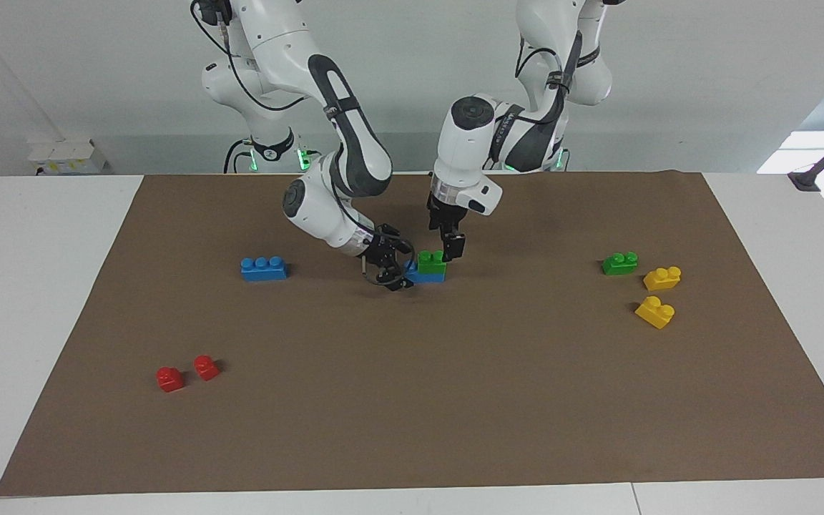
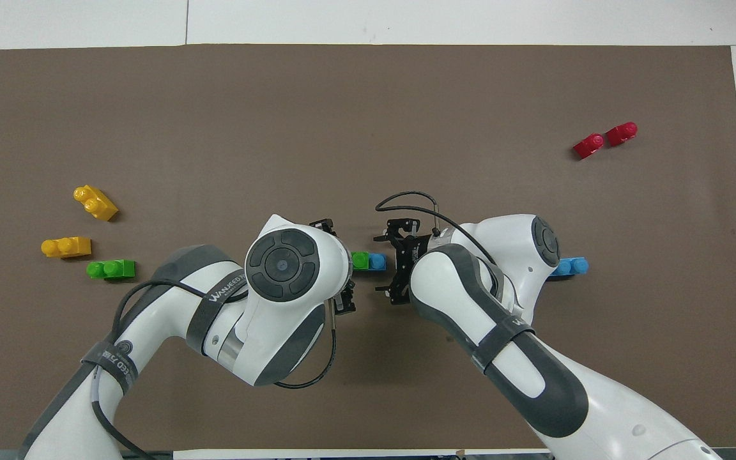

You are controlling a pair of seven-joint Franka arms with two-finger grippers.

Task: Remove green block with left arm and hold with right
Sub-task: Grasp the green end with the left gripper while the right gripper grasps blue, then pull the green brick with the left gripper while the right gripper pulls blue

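A green block [image 1: 431,261] sits pressed onto a short blue brick [image 1: 423,275] in the middle of the brown mat; from overhead only the green block's end [image 2: 360,260] and the blue brick's end [image 2: 377,262] show. My left gripper [image 1: 452,248] points down, open, its tips well above the green block's top at the end toward the left arm. It does not touch the block. My right gripper [image 1: 396,270] is low and tilted, open, at the blue brick's other end. Its jaws are spread wide in the overhead view [image 2: 393,262].
A second green block [image 1: 619,263] and two yellow bricks [image 1: 662,277] [image 1: 655,312] lie toward the left arm's end. A blue three-stud brick [image 1: 263,268] and two red pieces [image 1: 170,378] [image 1: 206,367] lie toward the right arm's end. The brown mat [image 1: 412,400] covers the table.
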